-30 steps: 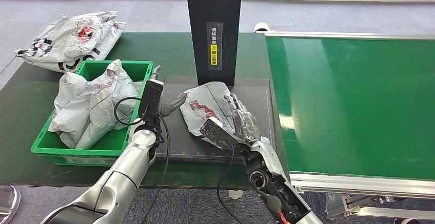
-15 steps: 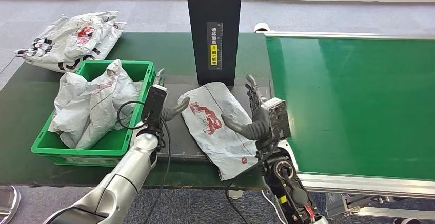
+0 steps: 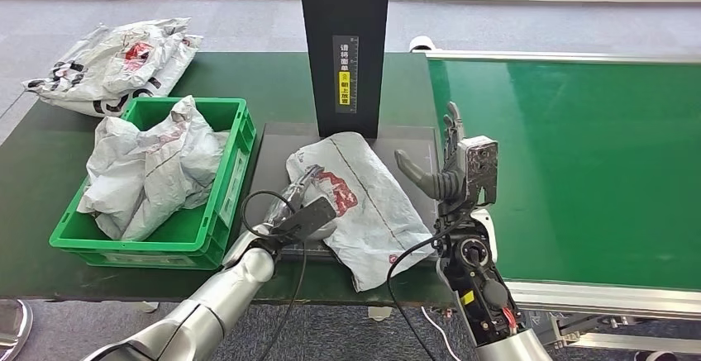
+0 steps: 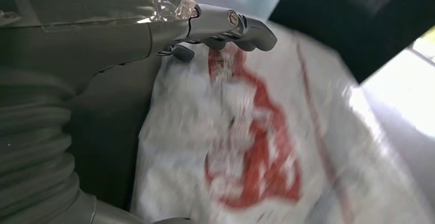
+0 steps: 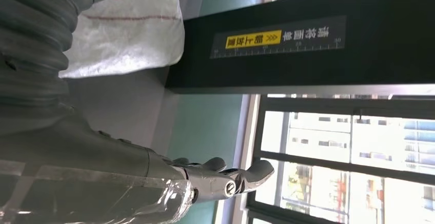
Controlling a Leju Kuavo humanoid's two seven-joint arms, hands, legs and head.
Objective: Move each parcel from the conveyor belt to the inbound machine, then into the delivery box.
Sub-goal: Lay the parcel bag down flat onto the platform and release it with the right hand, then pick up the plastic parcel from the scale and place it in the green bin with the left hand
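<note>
Belt (image 3: 579, 163), 3 o'clock, bare; machine (image 3: 344, 47), column at 12 o'clock, dark platform below; box (image 3: 223, 183), 9 o'clock, part-filled; parcel (image 3: 372, 204) flat on platform, centre. Step judged: machine to box. Left hand (image 3: 307, 186) on parcel's near-left edge, grasp cannot be told; right hand (image 3: 450, 171) raised, spread, holding nothing. Next: firm grip, lift over box wall. Spare parcels (image 3: 116, 64), 10 o'clock.

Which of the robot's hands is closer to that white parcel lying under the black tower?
Left. The left hand is at the white parcel's near edge; the right hand is raised beside it, apart.
</note>
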